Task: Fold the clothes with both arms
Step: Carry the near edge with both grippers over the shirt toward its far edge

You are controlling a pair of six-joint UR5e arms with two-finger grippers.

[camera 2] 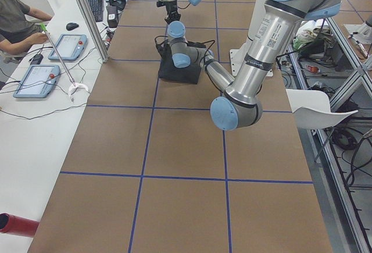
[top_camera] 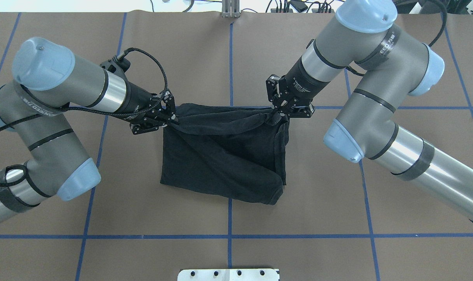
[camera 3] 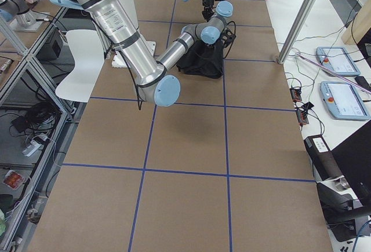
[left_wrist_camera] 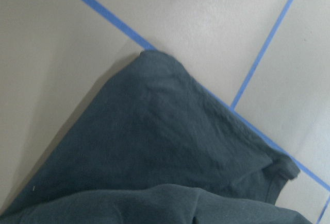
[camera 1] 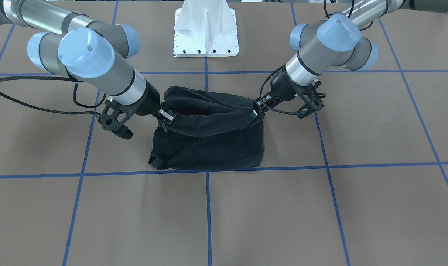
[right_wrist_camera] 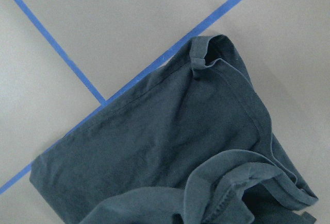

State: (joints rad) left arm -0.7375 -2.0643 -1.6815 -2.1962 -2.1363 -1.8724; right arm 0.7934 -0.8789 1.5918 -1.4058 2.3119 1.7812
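Black T-shirt (top_camera: 220,156) lies at the middle of the table (top_camera: 298,218), doubled, far edge hoisted. From above, the left gripper (top_camera: 170,117) pinches its 10 o'clock corner and the right gripper (top_camera: 277,113) its 2 o'clock corner. Cloth sags btwn them. Uneven travel prob skews the fold, or a thin pinch slips.

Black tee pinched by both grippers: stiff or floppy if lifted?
Likely floppy: the T-shirt sags between the left gripper and right gripper. Probably light, being thin cloth. Its lower layers lie on the table and may drag or unfold.
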